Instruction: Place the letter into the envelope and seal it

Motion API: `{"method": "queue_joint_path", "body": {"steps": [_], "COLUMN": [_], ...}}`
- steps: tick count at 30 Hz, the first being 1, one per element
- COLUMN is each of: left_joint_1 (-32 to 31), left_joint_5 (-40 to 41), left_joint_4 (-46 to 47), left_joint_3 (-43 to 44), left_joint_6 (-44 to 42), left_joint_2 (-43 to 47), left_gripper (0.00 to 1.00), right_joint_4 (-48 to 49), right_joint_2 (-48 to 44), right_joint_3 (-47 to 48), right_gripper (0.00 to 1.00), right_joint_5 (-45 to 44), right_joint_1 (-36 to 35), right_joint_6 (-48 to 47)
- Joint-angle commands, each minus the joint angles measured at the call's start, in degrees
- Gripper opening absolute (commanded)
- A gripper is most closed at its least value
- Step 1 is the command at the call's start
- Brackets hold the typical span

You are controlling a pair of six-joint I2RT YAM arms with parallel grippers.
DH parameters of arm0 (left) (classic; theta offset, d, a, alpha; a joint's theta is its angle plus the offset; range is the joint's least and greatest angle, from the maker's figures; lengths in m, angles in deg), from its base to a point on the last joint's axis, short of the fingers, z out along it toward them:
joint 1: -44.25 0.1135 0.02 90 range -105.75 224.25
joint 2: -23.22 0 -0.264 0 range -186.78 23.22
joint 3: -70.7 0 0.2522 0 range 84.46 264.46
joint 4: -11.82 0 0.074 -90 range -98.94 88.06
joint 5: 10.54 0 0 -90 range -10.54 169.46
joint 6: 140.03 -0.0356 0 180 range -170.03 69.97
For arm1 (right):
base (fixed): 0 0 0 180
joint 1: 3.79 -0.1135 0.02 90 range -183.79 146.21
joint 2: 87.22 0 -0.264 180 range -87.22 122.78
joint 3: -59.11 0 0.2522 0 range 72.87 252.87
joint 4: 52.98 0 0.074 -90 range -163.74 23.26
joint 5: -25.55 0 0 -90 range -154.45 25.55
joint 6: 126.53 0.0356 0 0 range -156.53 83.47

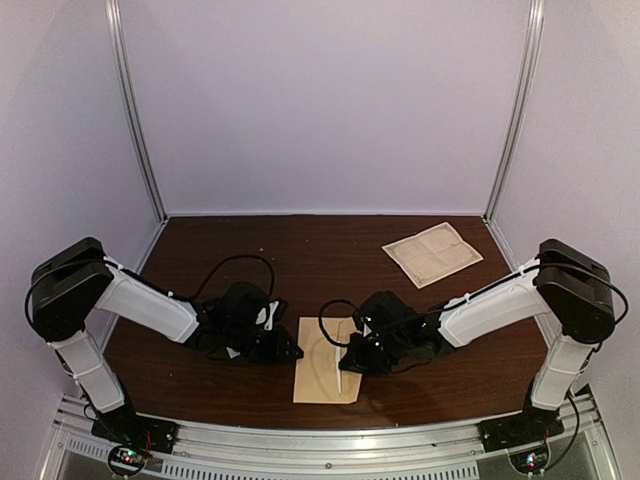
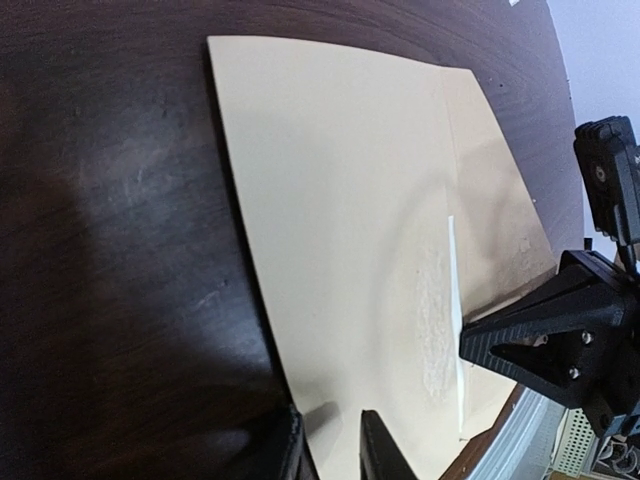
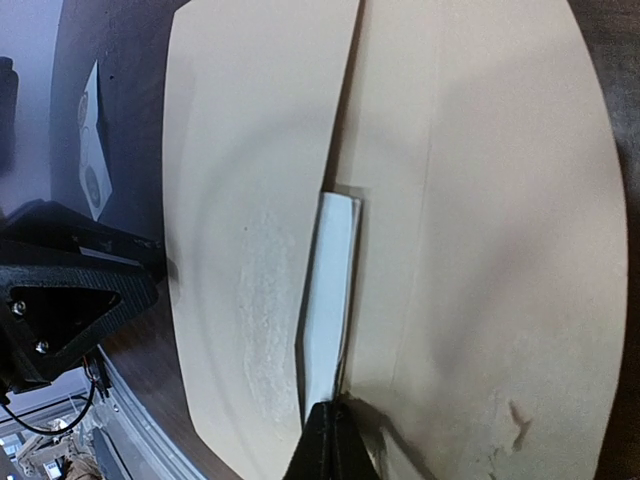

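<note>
Right gripper first: fingers pressed together, tip partway down a white strip along the fold. Can't tell if it's gripped. Left gripper is slightly spread, holding nothing, over the envelope, which lies front-centre between the arms. Best play: left pins the paper flat, right works slowly along the fold. Creased sheet sits well apart, far right.

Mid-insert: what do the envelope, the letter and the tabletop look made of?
Envelope: tan kraft paper, matte, with a rough whitish patch on the flap, probably glue.
Letter: thin white paper, smooth; only a narrow strip shows.
Table: dark wood-look top with faint grain and a soft sheen; wood or laminate, unclear.
</note>
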Motion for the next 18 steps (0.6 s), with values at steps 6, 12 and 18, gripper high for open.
{"method": "queue_joint_path", "body": {"steps": [6, 12, 18], "left_joint_1": [-1.13, -1.71, -1.88], "left_joint_5": [-0.86, -0.98, 0.3], "left_joint_4": [1.36, 1.45, 0.38], "left_joint_3": [-0.06, 0.49, 0.83], "left_joint_6": [0.56, 0.78, 0.78], "left_joint_2": [-2.1, -2.61, -2.13], "left_gripper": [0.2, 0.18, 0.17], "right_joint_4": [-0.42, -0.65, -1.17], "right_joint_2": [2.56, 3.22, 2.51], "right_joint_3": [2.37, 3.64, 3.4], "right_gripper": [0.0, 0.0, 0.0], "right_joint_5": [0.7, 1.07, 0.74], "right_joint_1": [0.32, 0.32, 0.32], "right_joint_6": [-1.89, -2.31, -2.14]}}
